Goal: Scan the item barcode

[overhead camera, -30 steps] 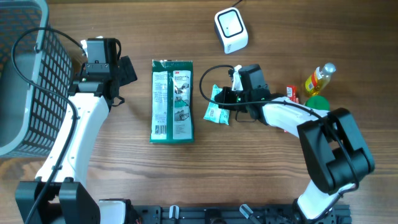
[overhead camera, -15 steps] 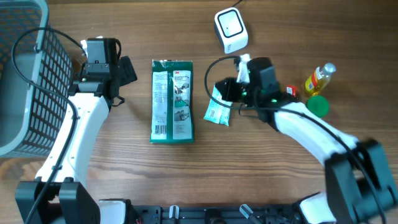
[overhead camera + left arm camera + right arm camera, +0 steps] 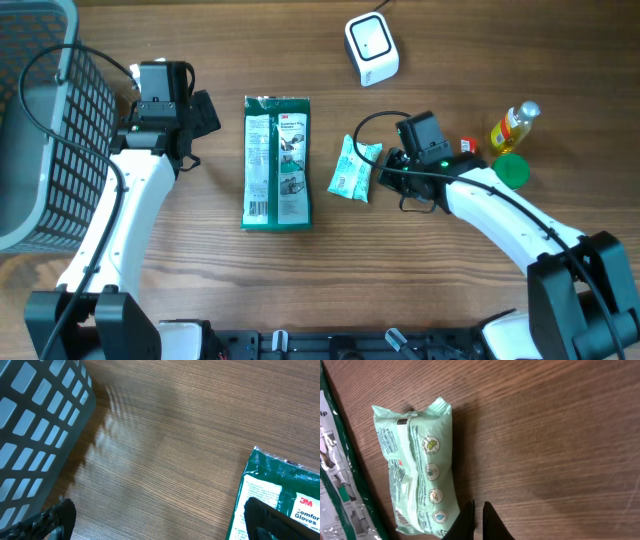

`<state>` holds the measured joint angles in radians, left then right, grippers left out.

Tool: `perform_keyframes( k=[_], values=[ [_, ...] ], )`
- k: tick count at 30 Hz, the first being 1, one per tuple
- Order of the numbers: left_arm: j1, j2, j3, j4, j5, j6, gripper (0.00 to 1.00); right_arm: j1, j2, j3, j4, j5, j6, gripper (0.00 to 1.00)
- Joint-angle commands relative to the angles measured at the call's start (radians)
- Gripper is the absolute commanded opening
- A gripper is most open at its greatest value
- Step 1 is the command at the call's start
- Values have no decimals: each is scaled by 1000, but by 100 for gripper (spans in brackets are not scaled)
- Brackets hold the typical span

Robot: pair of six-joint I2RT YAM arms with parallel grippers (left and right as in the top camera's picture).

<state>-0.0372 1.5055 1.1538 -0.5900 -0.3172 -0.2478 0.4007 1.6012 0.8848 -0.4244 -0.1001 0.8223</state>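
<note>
Right pincer (image 3: 479, 519): shut, empty, tips just beside pouch (image 3: 417, 465).
Left pincer (image 3: 157, 510): wide, holding nothing, near basket (image 3: 40, 120).
Pouch: flat at centre of table (image 3: 330, 270), well apart from scanner (image 3: 371, 47) at far edge.
Progress: likely early; 2 steps left, grasping and presenting to scanner.
Basket: left edge; no item visible inside.

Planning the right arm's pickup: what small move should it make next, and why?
Probably open the right gripper and ease it over the pale green packet. Its jaws are shut beside the packet's edge and hold nothing. The packet lies flat on the table, apart from the scanner, so it must be gripped before any scan.
</note>
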Motion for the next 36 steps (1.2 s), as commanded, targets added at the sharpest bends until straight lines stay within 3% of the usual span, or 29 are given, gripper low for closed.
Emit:
perform_keyframes(
  k=[1, 10, 18, 36],
  values=[
    [5, -1, 11, 3, -9, 9, 100, 35, 13, -29, 10, 8, 68, 9],
    [5, -1, 11, 3, -9, 9, 100, 98, 13, -109, 90, 91, 204, 7],
    [5, -1, 11, 3, -9, 9, 100, 105, 13, -154, 180, -6, 207, 8],
    [5, -1, 11, 3, -9, 9, 100, 154, 14, -156, 185, 127, 228, 8]
  ],
)
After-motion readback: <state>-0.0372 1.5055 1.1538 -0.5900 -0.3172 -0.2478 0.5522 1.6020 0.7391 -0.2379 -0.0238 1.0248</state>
